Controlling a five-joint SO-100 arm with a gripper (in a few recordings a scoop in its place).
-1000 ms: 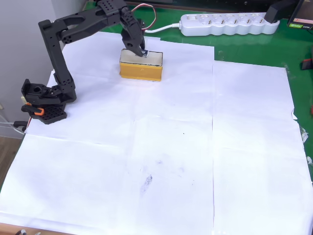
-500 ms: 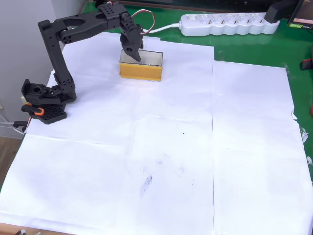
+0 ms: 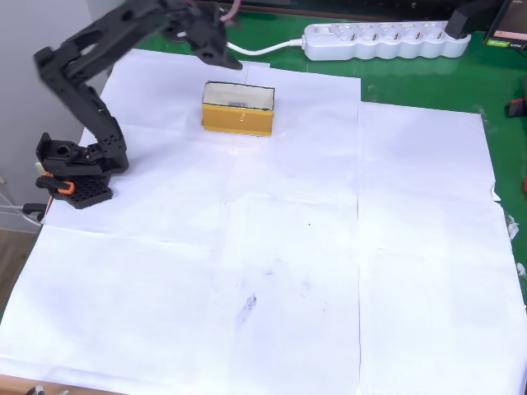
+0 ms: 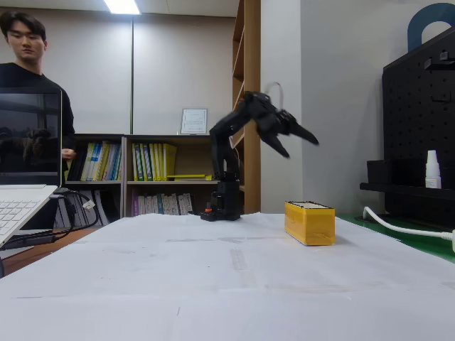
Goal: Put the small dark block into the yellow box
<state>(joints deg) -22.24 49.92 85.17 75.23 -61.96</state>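
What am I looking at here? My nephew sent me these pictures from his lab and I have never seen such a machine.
It is a small black robot arm bolted at the edge of a table covered in white paper. One picture looks straight down from above; the other is taken from table height, at the side. The arm ends in a two-finger gripper, which is raised in the air with its fingers spread and nothing between them. On the paper stands a yellow box; something small and dark lies inside it, probably the block. A white power strip lies at the back, and a person stands behind a laptop.
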